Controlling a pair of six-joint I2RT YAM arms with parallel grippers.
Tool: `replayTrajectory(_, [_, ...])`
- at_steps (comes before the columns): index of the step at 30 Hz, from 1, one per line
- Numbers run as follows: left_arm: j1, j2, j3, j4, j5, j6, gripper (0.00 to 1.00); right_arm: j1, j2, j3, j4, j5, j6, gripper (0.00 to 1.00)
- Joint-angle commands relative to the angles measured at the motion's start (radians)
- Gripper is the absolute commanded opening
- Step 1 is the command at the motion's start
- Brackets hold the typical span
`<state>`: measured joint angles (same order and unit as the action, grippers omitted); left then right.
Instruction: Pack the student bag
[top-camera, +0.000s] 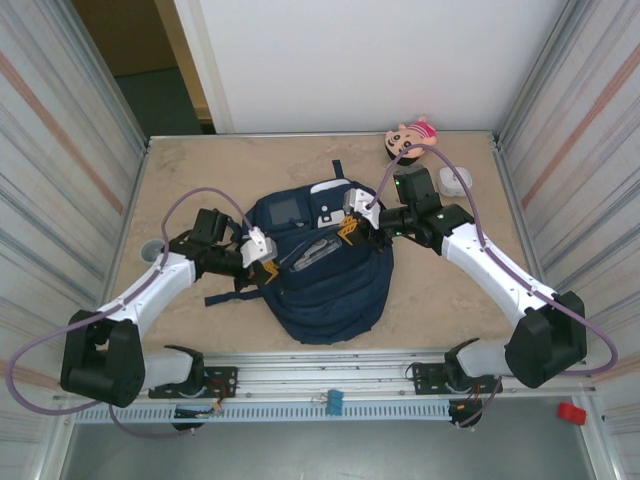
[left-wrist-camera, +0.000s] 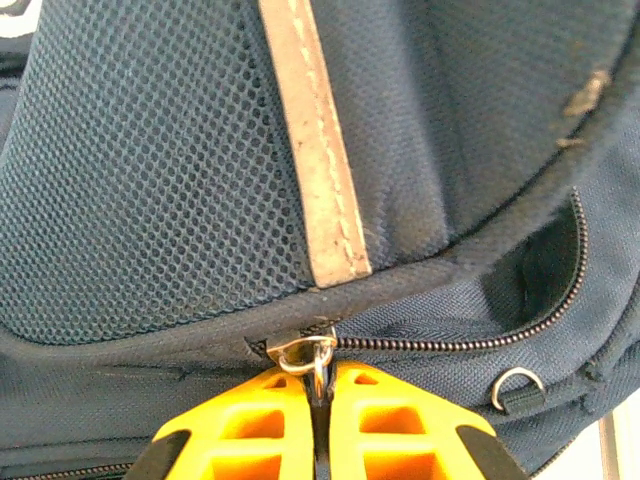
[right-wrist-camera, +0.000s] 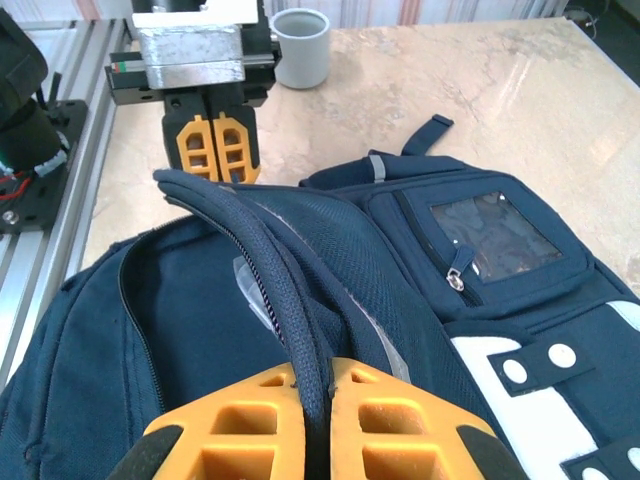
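Observation:
The student bag (top-camera: 330, 290), a navy backpack with white patches, lies in the middle of the table with its main compartment open. My left gripper (left-wrist-camera: 320, 375) is shut on the metal zipper pull (left-wrist-camera: 305, 352) at the bag's left side, below a pale reflective stripe (left-wrist-camera: 318, 160). In the top view it (top-camera: 268, 268) sits at the bag's left edge. My right gripper (right-wrist-camera: 325, 370) is shut on the raised rim of the bag's opening (right-wrist-camera: 285, 300), at the bag's upper right in the top view (top-camera: 352, 228). Something clear and plastic (right-wrist-camera: 245, 285) shows inside.
A pink cartoon-face toy (top-camera: 412, 137) and a small white container (top-camera: 457, 181) lie at the back right. A grey cup (right-wrist-camera: 301, 47) stands on the table at the left (top-camera: 152, 249). Corrugated walls close both sides. A metal rail (top-camera: 330, 375) runs along the near edge.

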<state>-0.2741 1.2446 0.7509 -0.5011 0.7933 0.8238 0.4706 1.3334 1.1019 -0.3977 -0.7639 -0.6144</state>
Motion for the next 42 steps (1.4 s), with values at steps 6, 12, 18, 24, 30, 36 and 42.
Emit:
replayTrajectory(6, [0.0, -0.043, 0.001, -0.028, 0.044, -0.034, 0.0, 0.061, -0.052, -0.004, -0.049, 0.102, -0.06, 0.37])
replayTrajectory(12, [0.0, -0.049, 0.001, -0.029, 0.052, -0.041, 0.0, 0.356, -0.13, -0.043, -0.118, 0.576, -0.144, 0.56])
replayTrajectory(18, [0.001, -0.057, 0.005, -0.019, 0.067, -0.053, 0.0, 0.539, -0.101, -0.127, 0.074, 0.707, -0.143, 0.61])
replayTrajectory(24, [0.0, -0.066, 0.001, -0.018, 0.071, -0.065, 0.0, 0.587, 0.012, -0.116, 0.152, 0.77, -0.137, 0.56])
replayTrajectory(30, [0.0, -0.074, -0.006, -0.026, 0.116, -0.094, 0.0, 0.588, 0.074, -0.148, 0.256, 0.781, -0.094, 0.03])
replayTrajectory(36, [-0.011, -0.092, -0.02, -0.043, 0.137, -0.111, 0.0, 0.585, 0.139, -0.202, 0.445, 0.851, -0.015, 0.0])
replayTrajectory(42, [-0.068, -0.092, 0.008, -0.094, 0.133, -0.126, 0.0, 0.543, 0.149, -0.211, 0.535, 0.812, 0.036, 0.0])
